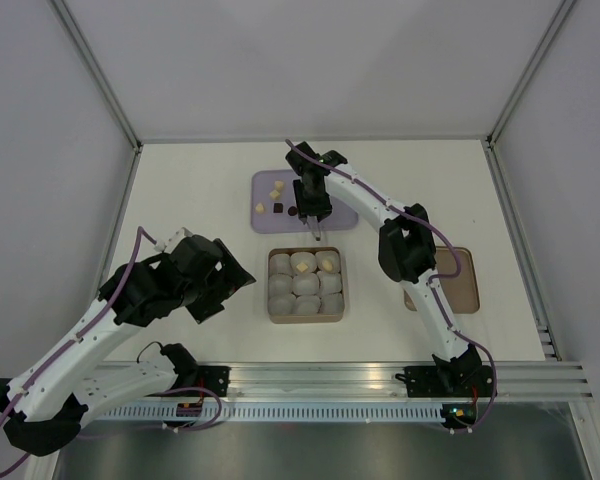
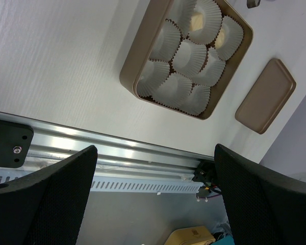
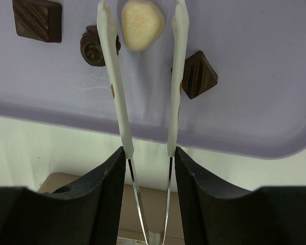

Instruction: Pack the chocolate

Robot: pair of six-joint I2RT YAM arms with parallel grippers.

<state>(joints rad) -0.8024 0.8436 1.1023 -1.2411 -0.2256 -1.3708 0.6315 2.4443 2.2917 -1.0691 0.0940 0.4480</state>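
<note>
Loose chocolates lie on a lavender tray [image 1: 340, 215]: cream ones [image 1: 276, 188] and dark ones [image 1: 278, 207]. My right gripper [image 1: 313, 205] is over the tray, shut on silver tongs [image 3: 123, 102]. In the right wrist view the gripper [image 3: 148, 168] holds the tongs with their white tips either side of a cream chocolate [image 3: 142, 18]. Dark chocolates lie beside the tips [image 3: 37, 19], [image 3: 96, 48], [image 3: 199, 74]. A brown box [image 1: 276, 315] holds white paper cups. Two cups in the far row hold cream chocolates [image 2: 196, 21], [image 2: 222, 38]. My left gripper [image 1: 220, 280] is open and empty, left of the box.
The brown lid [image 1: 450, 280] lies right of the box and also shows in the left wrist view [image 2: 265, 97]. A metal rail [image 1: 310, 380] runs along the near edge. The right arm reaches over the lid toward the tray.
</note>
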